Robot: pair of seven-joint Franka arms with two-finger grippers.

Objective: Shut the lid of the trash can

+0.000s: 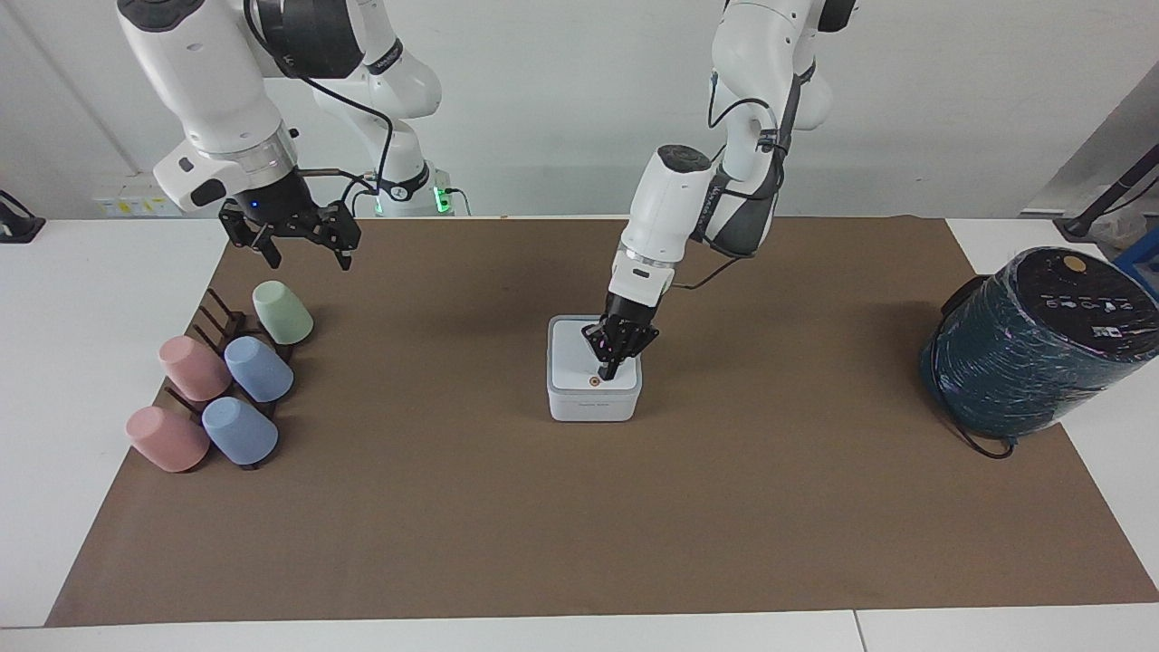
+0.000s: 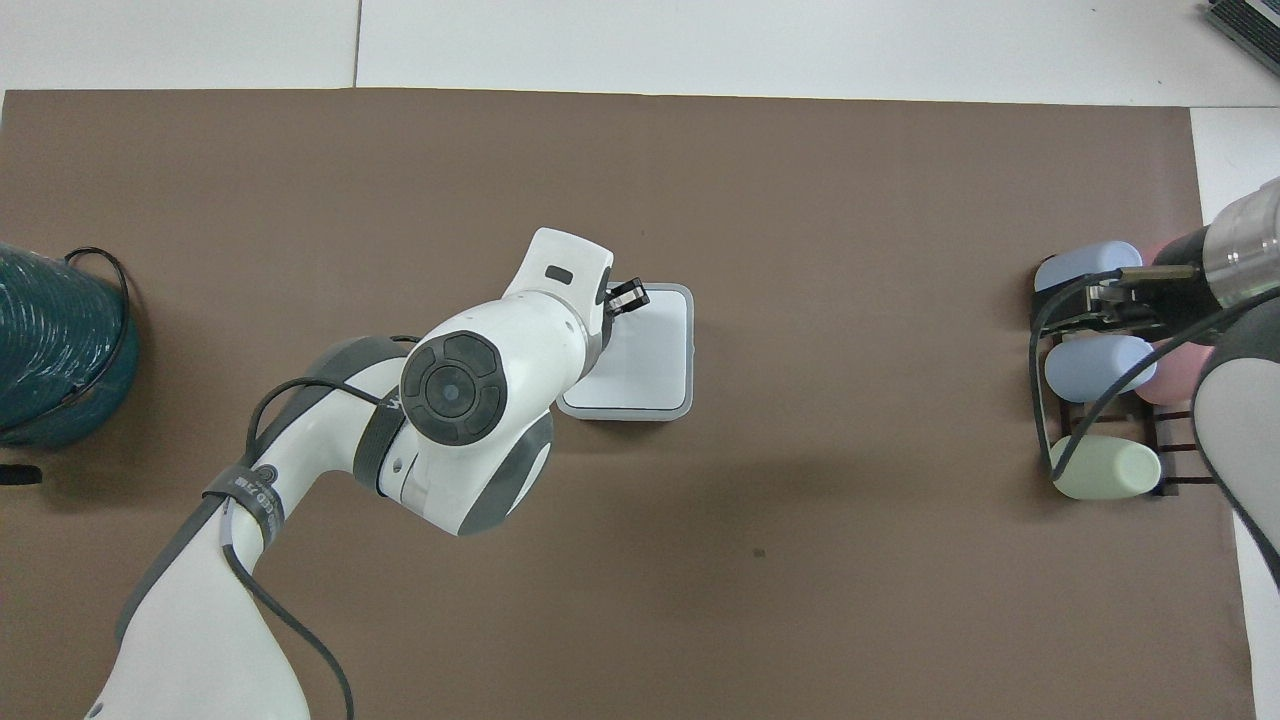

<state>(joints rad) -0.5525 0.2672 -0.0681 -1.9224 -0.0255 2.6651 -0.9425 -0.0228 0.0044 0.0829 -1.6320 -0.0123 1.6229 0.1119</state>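
Observation:
The small white square trash can (image 1: 593,407) stands mid-table on the brown mat. Its white lid (image 1: 574,351) lies flat on top, down, with the orange dot facing up near the edge farthest from the robots. My left gripper (image 1: 606,370) points down with its fingers together, the tip resting on the lid just beside the dot. In the overhead view the lid (image 2: 652,352) shows as a flat white square, and the left gripper (image 2: 627,296) covers one corner of it. My right gripper (image 1: 304,254) is open and waits in the air over the cup rack.
A dark rack (image 1: 220,324) with several pink, blue and green cups lies at the right arm's end. A large dark teal cylinder (image 1: 1032,349) with a black cable lies tilted at the left arm's end, partly off the mat.

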